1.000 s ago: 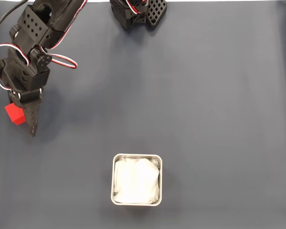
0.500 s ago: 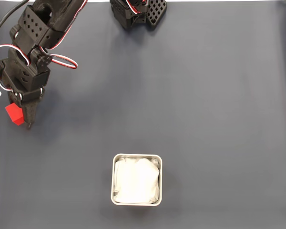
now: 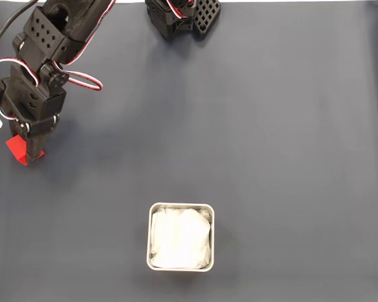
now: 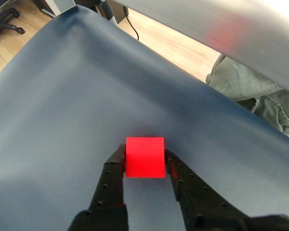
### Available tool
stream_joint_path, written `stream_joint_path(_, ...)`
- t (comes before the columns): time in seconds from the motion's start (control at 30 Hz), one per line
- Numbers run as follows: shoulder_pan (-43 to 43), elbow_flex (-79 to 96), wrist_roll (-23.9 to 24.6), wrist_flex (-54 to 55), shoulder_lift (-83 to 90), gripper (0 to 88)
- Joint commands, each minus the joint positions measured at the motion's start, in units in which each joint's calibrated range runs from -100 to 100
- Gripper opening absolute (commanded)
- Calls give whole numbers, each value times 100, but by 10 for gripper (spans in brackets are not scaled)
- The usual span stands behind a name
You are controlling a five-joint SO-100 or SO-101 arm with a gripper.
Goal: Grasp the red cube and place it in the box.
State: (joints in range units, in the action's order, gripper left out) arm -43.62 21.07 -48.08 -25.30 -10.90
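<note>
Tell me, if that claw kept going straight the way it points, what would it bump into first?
Probably the red cube: it already sits between the gripper fingers. Past it lies just the dark mat.

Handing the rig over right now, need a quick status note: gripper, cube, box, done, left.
Gripper: closed on the red cube, a finger on each side in the wrist view; cannot tell if it is off the cloth yet.
Cube: far left edge of the fixed view, mostly under the arm.
Box: bottom centre of the fixed view, white-lined, no cube inside.
Done: grasp.
Left: lift, carry to the box, release.
</note>
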Motion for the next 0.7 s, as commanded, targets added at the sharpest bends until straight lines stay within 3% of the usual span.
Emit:
stream_joint_path(0.0,37,-182,-59,-28,180,113)
stream_joint_path(0.67,179,-464,-142,-462,483,95)
